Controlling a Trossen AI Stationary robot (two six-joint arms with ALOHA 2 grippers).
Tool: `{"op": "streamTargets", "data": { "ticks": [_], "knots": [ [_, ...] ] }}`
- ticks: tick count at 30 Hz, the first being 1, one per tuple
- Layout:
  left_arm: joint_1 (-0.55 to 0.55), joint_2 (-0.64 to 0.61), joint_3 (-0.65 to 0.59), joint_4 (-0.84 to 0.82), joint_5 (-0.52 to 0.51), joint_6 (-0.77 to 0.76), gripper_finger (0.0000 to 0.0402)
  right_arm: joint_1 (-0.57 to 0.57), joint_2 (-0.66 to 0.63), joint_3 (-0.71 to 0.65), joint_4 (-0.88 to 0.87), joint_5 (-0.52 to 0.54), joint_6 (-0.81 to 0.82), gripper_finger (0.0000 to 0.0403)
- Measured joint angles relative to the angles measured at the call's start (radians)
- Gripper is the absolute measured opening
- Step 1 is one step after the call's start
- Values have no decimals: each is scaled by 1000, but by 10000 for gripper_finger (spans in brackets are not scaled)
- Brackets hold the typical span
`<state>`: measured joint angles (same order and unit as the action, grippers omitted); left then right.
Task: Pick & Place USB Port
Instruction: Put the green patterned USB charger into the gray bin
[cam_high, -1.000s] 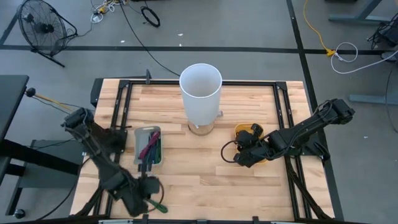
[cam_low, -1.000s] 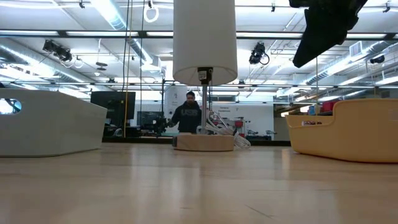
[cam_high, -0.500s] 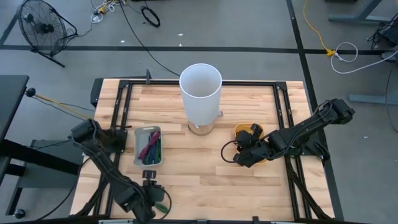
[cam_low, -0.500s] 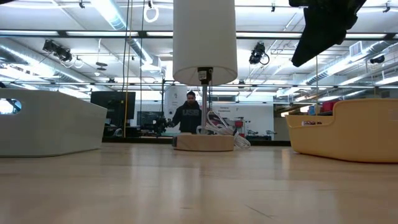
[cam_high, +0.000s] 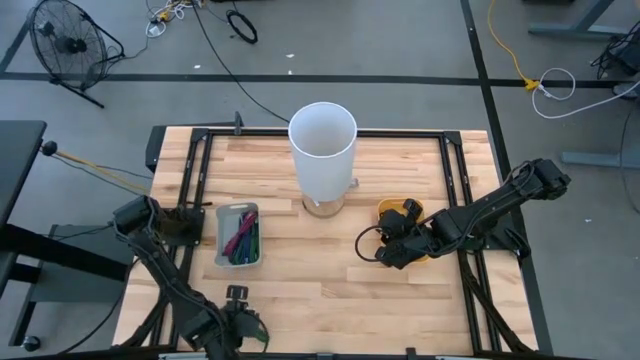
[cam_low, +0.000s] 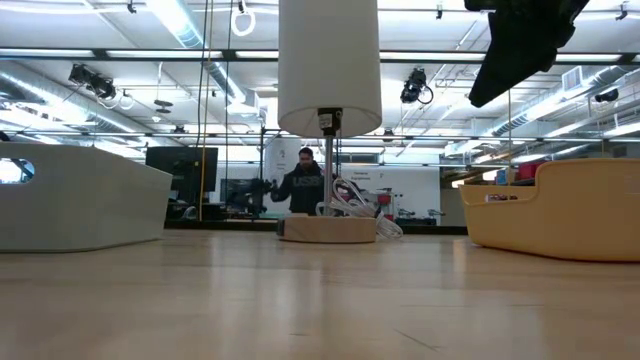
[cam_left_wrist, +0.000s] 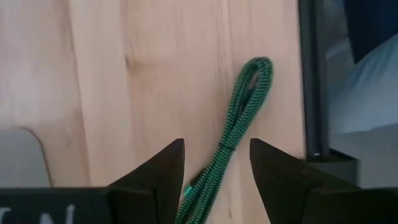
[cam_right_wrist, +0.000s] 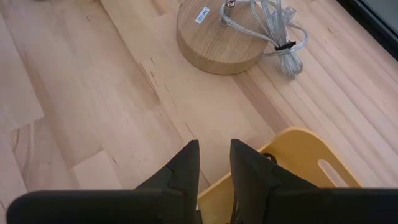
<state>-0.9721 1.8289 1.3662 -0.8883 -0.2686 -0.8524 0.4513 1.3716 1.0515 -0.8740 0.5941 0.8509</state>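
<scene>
A green braided cable (cam_left_wrist: 239, 118), folded into a long loop, lies flat on the wooden table close to its near edge. My left gripper (cam_left_wrist: 216, 155) points steeply down over it at the table's near left (cam_high: 238, 322). It is open, with one finger on each side of the cable and the cable's lower part running between them. My right gripper (cam_right_wrist: 214, 155) hangs still above the edge of the yellow tray (cam_high: 405, 215) at the table's right (cam_high: 385, 252). Its fingers stand a narrow gap apart with nothing between them.
A grey tray (cam_high: 238, 235) with several coloured cables stands at the left middle. A white lamp (cam_high: 322, 145) on a round wooden base (cam_right_wrist: 217, 34), with a bundled grey cord (cam_right_wrist: 280, 37), stands at the centre back. A black frame rail (cam_left_wrist: 309, 81) borders the near edge.
My left gripper has come down toward the table's near edge, to above the green cable, and its fingers have spread apart. The cable has stayed where it lay. My right arm has kept still.
</scene>
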Motion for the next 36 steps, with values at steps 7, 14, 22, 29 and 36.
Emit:
{"op": "streamTargets", "data": {
  "ticks": [7,14,22,29,36],
  "knots": [
    [-7,68,-1,2,30,0,188,0,0,0,1,0,0,91],
    [-6,134,-1,2,68,0,188,0,0,0,3,0,0,91],
    [-4,150,-1,4,72,0,188,0,0,0,3,0,0,91],
    [4,154,-1,33,82,1,188,0,0,0,4,0,0,91],
    [10,148,-80,181,112,7,185,0,0,0,7,0,-1,91]
  ]
}}
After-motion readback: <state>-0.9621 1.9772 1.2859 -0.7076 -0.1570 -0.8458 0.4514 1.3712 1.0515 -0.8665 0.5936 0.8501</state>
